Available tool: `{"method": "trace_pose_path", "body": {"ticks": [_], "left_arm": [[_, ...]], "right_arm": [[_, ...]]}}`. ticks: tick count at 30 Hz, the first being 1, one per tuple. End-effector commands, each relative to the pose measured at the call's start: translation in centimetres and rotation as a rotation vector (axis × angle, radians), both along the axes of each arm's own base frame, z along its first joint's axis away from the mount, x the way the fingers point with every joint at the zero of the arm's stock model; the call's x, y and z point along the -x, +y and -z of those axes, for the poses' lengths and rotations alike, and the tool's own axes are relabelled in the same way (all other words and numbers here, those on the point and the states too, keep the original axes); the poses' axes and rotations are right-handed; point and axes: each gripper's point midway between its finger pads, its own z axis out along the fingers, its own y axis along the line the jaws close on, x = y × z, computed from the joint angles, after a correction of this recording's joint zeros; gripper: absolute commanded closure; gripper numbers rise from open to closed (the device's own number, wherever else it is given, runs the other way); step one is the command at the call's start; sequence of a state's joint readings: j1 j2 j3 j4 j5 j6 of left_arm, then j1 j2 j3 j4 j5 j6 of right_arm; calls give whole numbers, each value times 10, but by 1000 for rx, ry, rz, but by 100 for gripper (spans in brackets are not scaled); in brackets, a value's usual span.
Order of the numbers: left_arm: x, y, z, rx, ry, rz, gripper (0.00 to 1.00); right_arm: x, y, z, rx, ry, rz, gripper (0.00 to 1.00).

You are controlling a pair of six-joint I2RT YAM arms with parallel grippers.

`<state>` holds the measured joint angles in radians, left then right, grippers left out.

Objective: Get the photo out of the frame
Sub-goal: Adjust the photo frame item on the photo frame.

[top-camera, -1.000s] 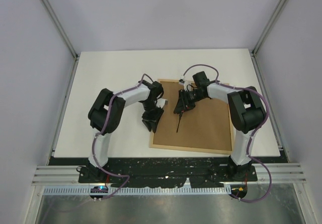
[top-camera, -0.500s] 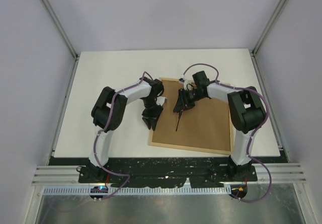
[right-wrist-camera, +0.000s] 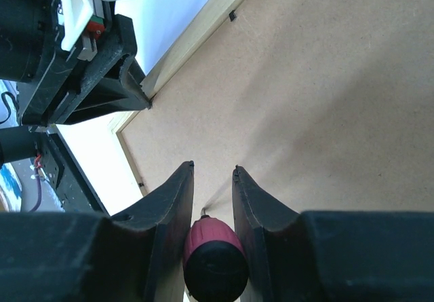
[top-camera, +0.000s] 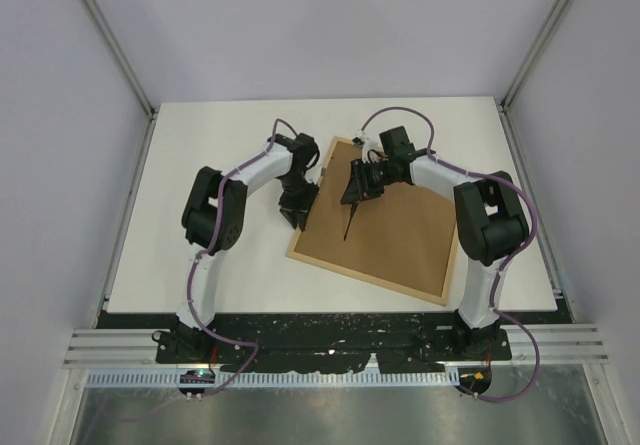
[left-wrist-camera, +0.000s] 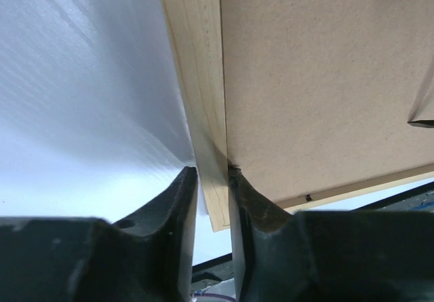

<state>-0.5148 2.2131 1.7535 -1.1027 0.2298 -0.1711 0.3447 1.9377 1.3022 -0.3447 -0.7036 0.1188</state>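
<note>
Wrist views: left tool (left-wrist-camera: 212, 172) pinches the frame (left-wrist-camera: 196, 64) by its wooden rail, likely to steady it; right tool (right-wrist-camera: 213, 170) clamps a red-handled screwdriver (right-wrist-camera: 212, 261) over the frame's back.

No text, label, brand or number is readable anywhere.
</note>
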Motion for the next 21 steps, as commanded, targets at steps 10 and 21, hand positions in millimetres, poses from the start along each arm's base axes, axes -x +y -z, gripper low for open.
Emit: {"method": "trace_pose_path", "body": {"ticks": [10,21], "left_arm": [[5,-10,-16,-1,-56,69,60],[10,0,13,-80,-21,71,71]], "right_arm": [[-18,-28,30,166,-133,25,92],[-12,-26,23,144,-129,30,92]]}}
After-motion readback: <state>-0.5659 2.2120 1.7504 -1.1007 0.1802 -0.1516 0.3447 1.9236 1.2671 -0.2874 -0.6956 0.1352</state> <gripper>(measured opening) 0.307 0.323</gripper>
